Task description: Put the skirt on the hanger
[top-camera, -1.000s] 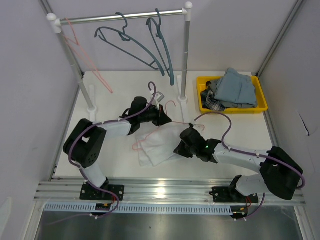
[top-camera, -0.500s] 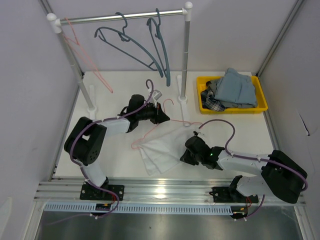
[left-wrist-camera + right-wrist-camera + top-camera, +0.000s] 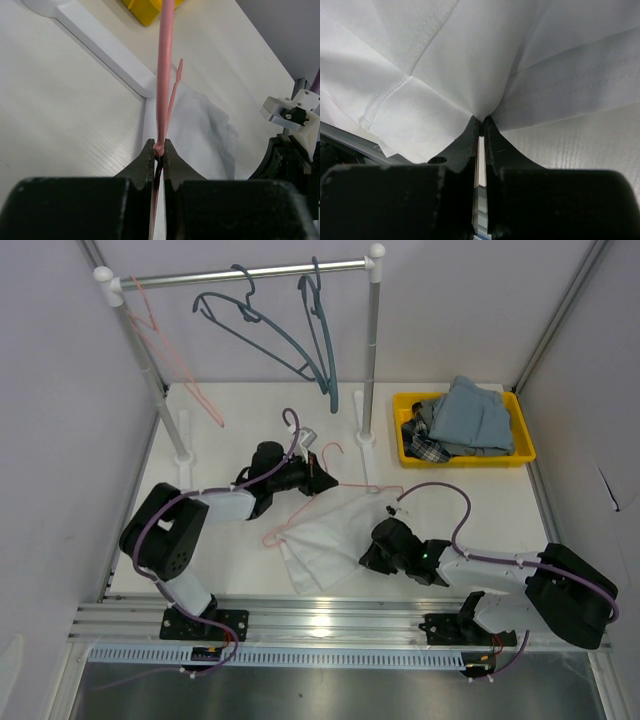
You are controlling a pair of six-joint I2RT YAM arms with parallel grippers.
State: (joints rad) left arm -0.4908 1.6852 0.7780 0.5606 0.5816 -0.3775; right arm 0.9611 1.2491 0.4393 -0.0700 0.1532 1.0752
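The white skirt (image 3: 325,538) lies on the table centre, partly threaded over a thin pink hanger (image 3: 345,483). My left gripper (image 3: 318,480) is shut on the hanger near its hook; in the left wrist view the pink wire (image 3: 164,75) runs up from the shut jaws, the skirt (image 3: 200,130) beyond. My right gripper (image 3: 364,556) is shut on the skirt's right edge; in the right wrist view the white cloth (image 3: 470,60) bunches into the jaw tips.
A clothes rail (image 3: 240,275) at the back holds a pink hanger (image 3: 165,350) and two blue-grey hangers (image 3: 290,330). Its white upright post (image 3: 371,350) stands behind the skirt. A yellow bin (image 3: 522,445) of clothes sits at the back right.
My right gripper has pulled the skirt's edge toward the near side and a little right. My left gripper has stayed nearly still with the hanger. The skirt has stretched out.
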